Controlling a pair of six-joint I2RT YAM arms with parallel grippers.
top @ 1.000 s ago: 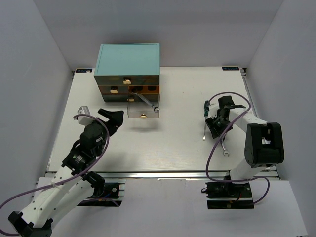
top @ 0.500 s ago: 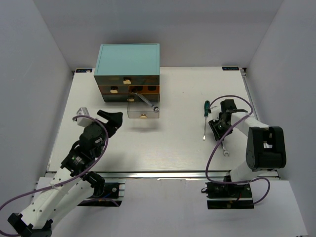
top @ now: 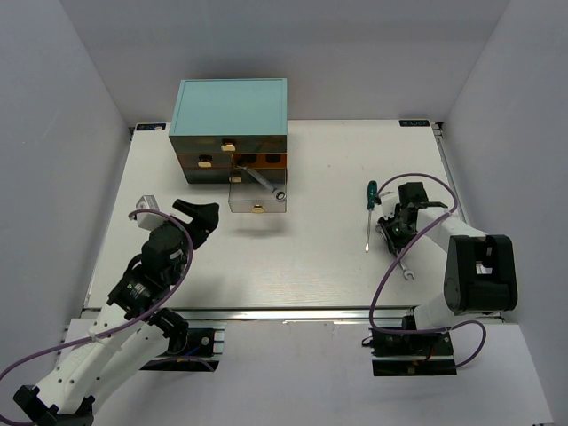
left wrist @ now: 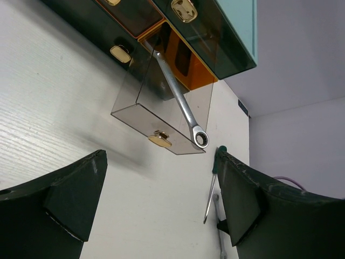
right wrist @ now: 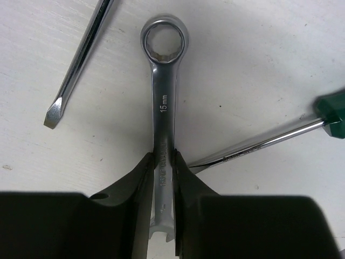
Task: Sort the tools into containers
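Observation:
My right gripper point(right wrist: 163, 156) is shut on the shaft of a silver 15 mm wrench point(right wrist: 163, 97), which lies low over the table; in the top view the gripper point(top: 397, 232) sits at the right with the wrench point(top: 406, 269) sticking out toward the near edge. A screwdriver tip point(right wrist: 75, 70) lies to its left and a green-handled screwdriver point(right wrist: 269, 141) to its right. A green screwdriver point(top: 369, 213) lies beside it. My left gripper point(top: 197, 216) is open and empty, short of the pulled-out drawer point(left wrist: 135, 110). A long wrench point(left wrist: 180, 105) leans in that drawer.
The teal-topped cabinet point(top: 232, 106) stands at the back left, its other drawers shut, with gold knobs point(left wrist: 160, 139). A small grey camera is mounted on the left arm. White walls close the sides and back.
My right gripper has moved a little toward the near edge along the wrench. My left arm has drawn back slightly.

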